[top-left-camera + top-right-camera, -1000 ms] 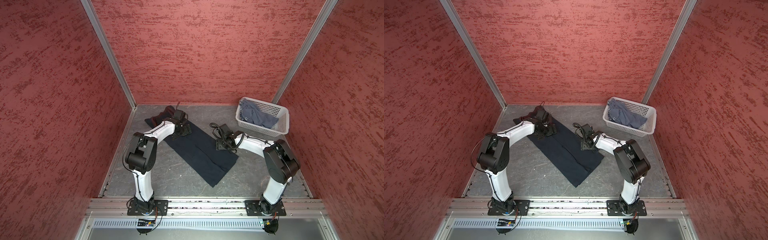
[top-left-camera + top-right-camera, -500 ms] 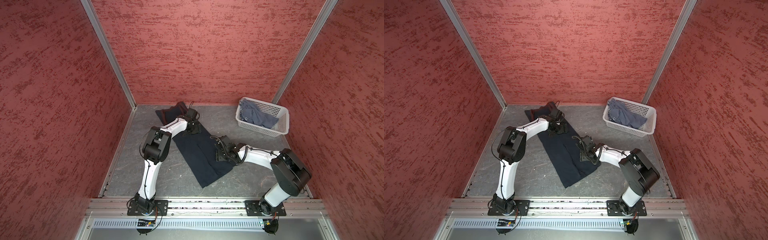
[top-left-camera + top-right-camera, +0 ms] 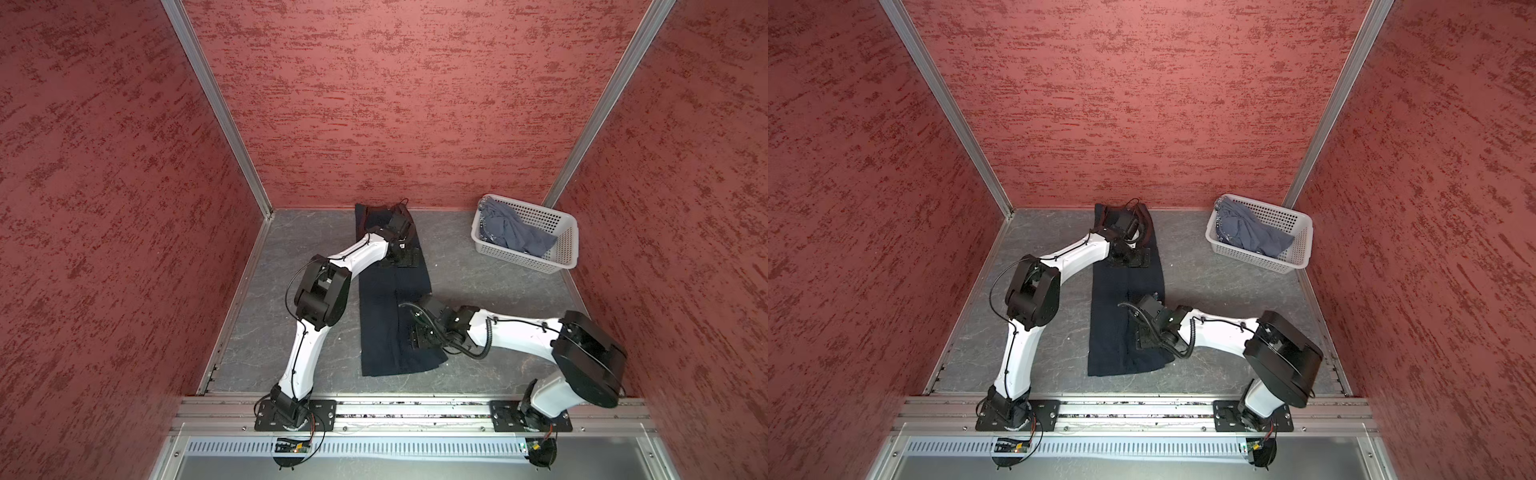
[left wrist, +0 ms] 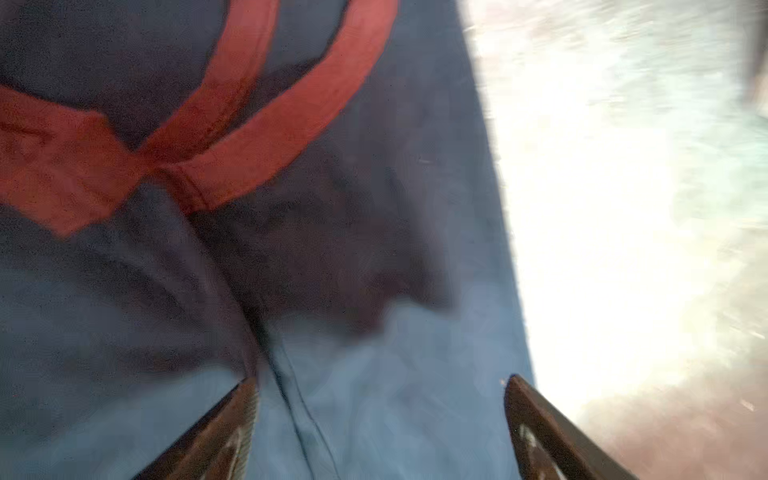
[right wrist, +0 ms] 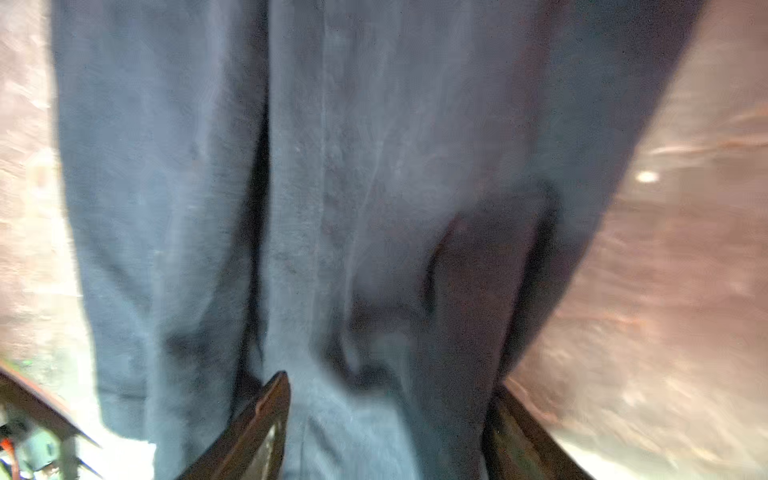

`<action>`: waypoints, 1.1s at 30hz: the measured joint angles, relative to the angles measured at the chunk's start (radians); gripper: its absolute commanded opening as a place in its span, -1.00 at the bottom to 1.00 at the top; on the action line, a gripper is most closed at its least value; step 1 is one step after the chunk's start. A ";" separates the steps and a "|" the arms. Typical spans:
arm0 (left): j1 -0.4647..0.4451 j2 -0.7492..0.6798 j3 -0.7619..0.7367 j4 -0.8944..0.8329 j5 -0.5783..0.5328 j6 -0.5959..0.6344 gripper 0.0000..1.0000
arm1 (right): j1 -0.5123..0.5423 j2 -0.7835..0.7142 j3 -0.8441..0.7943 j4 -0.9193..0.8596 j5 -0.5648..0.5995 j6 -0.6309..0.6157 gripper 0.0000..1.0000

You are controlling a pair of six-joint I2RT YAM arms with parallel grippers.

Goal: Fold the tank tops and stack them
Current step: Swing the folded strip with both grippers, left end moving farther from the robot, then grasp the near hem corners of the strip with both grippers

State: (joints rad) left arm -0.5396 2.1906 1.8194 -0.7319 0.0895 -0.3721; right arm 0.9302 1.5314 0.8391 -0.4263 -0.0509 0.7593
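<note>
The dark navy tank top (image 3: 380, 324) (image 3: 1108, 328) lies folded into a long narrow strip running from the back wall toward the front in both top views. My left gripper (image 3: 405, 259) (image 3: 1137, 259) rests on its far end, jaws open over the cloth; the left wrist view shows the gripper (image 4: 380, 415) astride a fold, below the reddish trim (image 4: 266, 124). My right gripper (image 3: 419, 338) (image 3: 1144, 337) sits on the strip's near right edge, open, with navy cloth (image 5: 332, 166) between its fingertips (image 5: 266, 415). The slate blue-grey tank top (image 3: 511, 235) (image 3: 1246, 232) lies crumpled in the basket.
A white perforated basket (image 3: 567, 249) (image 3: 1304, 237) stands at the back right corner. Red textured walls close the grey table (image 3: 498, 291) on three sides. The arms' bases sit on the rail along the front edge (image 3: 395, 409).
The navy strip has swung from a diagonal to lying straight, back to front. My left gripper slid right along the back; my right gripper moved toward the front with the cloth's near end.
</note>
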 measured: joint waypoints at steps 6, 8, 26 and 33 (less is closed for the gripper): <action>0.020 -0.458 -0.386 0.053 0.014 -0.098 0.84 | -0.005 -0.240 -0.011 -0.107 0.061 -0.011 0.44; 0.027 -0.613 -0.529 0.074 0.012 -0.136 0.82 | -0.005 -0.285 -0.027 -0.133 0.063 -0.012 0.43; -0.187 -1.261 -1.347 0.051 0.138 -0.538 0.49 | -0.024 -0.416 -0.326 -0.095 -0.084 0.103 0.26; -0.227 -1.225 -1.410 0.121 0.143 -0.610 0.30 | -0.024 -0.391 -0.357 -0.016 -0.122 0.127 0.03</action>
State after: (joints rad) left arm -0.7662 0.9657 0.4091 -0.6113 0.2329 -0.9821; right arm 0.9062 1.1400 0.4820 -0.4419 -0.1730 0.8864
